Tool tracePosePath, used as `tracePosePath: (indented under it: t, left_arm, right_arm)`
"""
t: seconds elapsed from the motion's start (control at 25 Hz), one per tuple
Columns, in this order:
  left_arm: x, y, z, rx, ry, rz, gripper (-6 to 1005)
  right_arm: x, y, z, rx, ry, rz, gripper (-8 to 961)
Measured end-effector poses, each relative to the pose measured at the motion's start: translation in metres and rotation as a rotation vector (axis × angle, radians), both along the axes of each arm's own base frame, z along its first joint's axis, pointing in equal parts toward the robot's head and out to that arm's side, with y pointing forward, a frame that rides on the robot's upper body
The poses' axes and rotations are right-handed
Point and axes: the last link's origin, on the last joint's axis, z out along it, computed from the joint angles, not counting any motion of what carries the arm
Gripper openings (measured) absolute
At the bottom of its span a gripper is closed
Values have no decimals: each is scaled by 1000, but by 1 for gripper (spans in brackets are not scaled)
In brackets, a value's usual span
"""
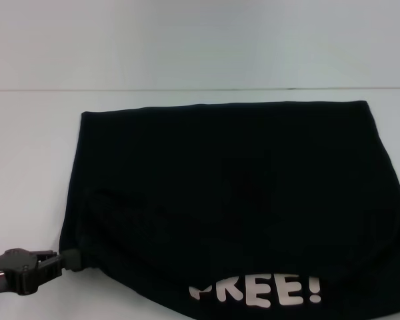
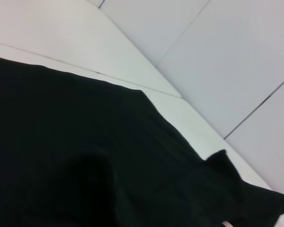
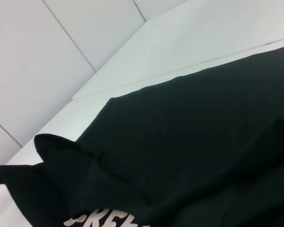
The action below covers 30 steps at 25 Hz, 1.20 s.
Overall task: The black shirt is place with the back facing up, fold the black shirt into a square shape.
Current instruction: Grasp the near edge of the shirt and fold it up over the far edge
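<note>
The table (image 1: 27, 167) is a white surface filling the head view, its far edge running across at 12 o'clock. On it the black shirt (image 1: 227, 193) covers the middle and spreads toward 3 and 6 o'clock. Its far edge lies straight and flat, so it already looks folded at least once. The near part at 6 o'clock is turned up enough that the white lettering (image 1: 257, 291) of the printed side faces the camera. That suggests a fold in progress, not a finished square. The outline is still a wide rectangle, loose and rumpled along the near side.

My judgement is that the task is about midway: the cloth is shortened, but it needs another fold and flattening to become square.

The left gripper (image 1: 65, 259) sits at 8 o'clock, its tips pinching the shirt's near left corner. The right gripper is barely visible, but its fingers are nearly shut. The right wrist view shows a raised shirt corner (image 3: 52, 146), which may be held up.
</note>
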Motion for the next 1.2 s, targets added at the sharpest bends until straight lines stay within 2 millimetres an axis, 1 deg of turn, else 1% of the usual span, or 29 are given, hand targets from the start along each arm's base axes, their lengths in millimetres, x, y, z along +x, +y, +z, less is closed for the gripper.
tracePosePath:
  t: [0.12,0.28,0.6,0.76,0.88,0.92,0.96,1.0,1.08,1.12,1.16,1.2]
  left_arm:
    - [-1,2,1,2,9,5,-1]
    - [-1,4,2,-1,16,4,-1]
    - [-3,2,3,-7,27,11,0]
    - [-3,4,4,-3,28,19,0]
    - [-1,13,6,8,34,25,0]
    - [-1,18,6,13,39,30,0]
    - [0,23,8,18,43,32,0]
    - [2,30,9,26,47,37,0]
    - [6,45,11,46,51,43,0]
    - [11,63,13,69,54,48,0]
    - [11,63,13,69,54,48,0]
    - [14,75,13,88,61,57,0]
  right_arm:
    - [3,-14,-4,9,12,-18,43]
    - [5,-26,-6,20,18,-31,43]
    - [9,-29,-5,28,15,-53,43]
    - [10,-27,-2,45,18,-56,44]
    - [8,-19,2,70,24,-48,44]
    - [6,-10,8,86,29,-40,44]
    - [6,-10,8,86,29,-40,44]
    - [5,-3,11,94,29,-35,44]
    - [1,16,16,100,37,-33,44]
    - [-1,25,19,102,38,-32,44]
    - [-3,37,21,102,42,-33,44]
    - [-6,50,23,104,43,-33,44]
